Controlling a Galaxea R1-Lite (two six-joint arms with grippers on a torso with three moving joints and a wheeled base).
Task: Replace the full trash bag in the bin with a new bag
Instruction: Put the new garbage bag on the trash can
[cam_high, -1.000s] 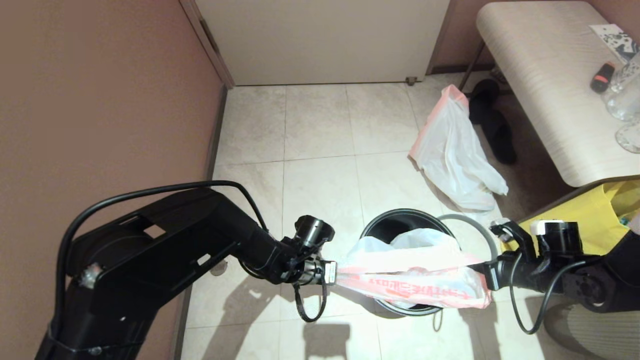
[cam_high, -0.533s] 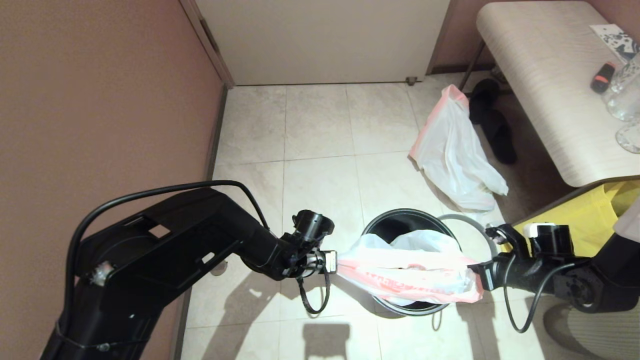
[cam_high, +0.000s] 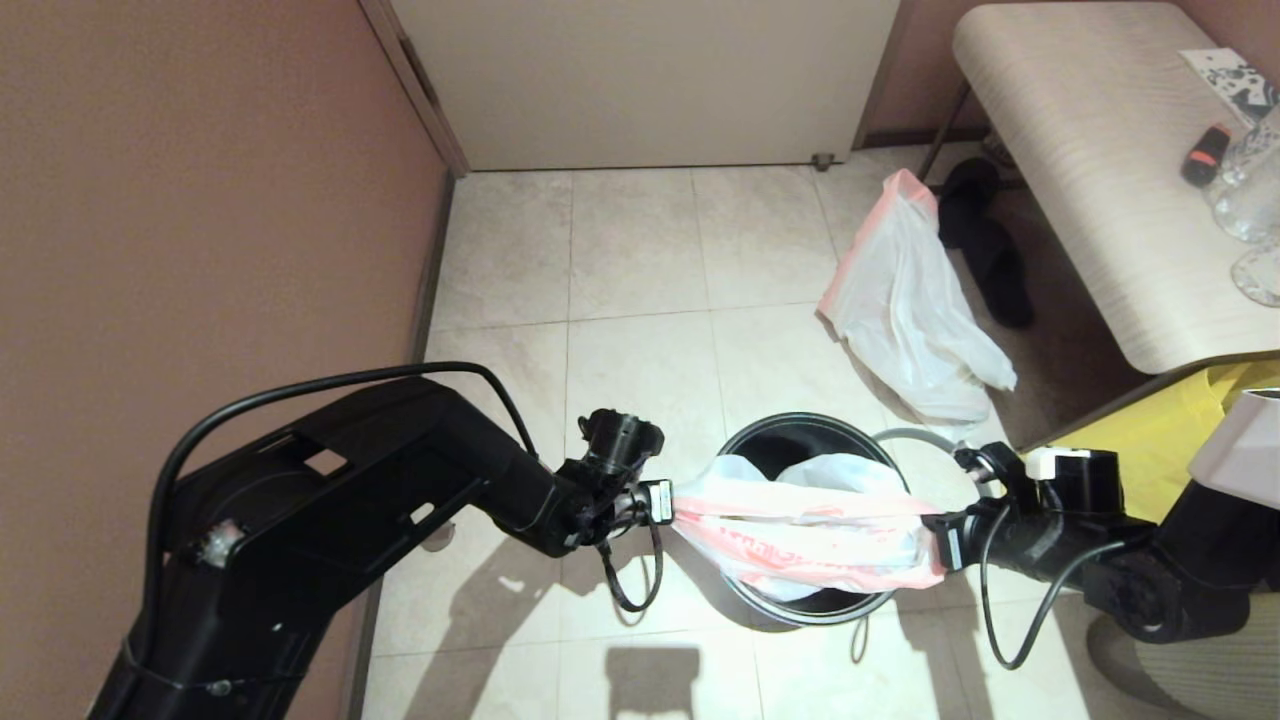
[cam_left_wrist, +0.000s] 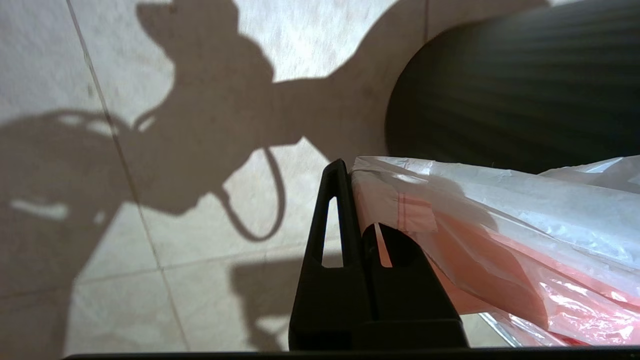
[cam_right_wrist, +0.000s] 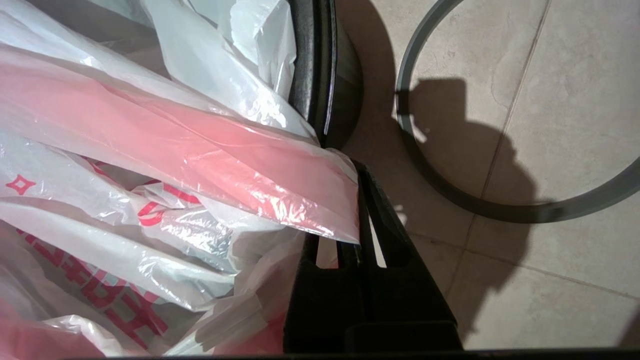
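The new bag (cam_high: 810, 525), white with red characters, hangs stretched across the mouth of the black bin (cam_high: 800, 440), its body sagging inside. My left gripper (cam_high: 668, 505) is shut on the bag's left rim (cam_left_wrist: 400, 200), just left of the bin (cam_left_wrist: 500, 85). My right gripper (cam_high: 935, 548) is shut on the right rim (cam_right_wrist: 300, 190), beside the bin wall (cam_right_wrist: 320, 75). The grey hoop (cam_right_wrist: 500, 210) lies on the floor to the bin's right. The full trash bag (cam_high: 905, 320) lies crumpled on the tiles beyond the bin.
A brown wall (cam_high: 200, 200) runs along the left and a door (cam_high: 650, 80) closes the back. At the right stands a pale bench (cam_high: 1100, 180) with bottles, a yellow bag (cam_high: 1170, 430) under it and black slippers (cam_high: 985, 250) beside it.
Both grippers have shifted a little farther away with the bag. The right one moved left toward the bin, so the bag is less stretched and sits over the bin mouth.
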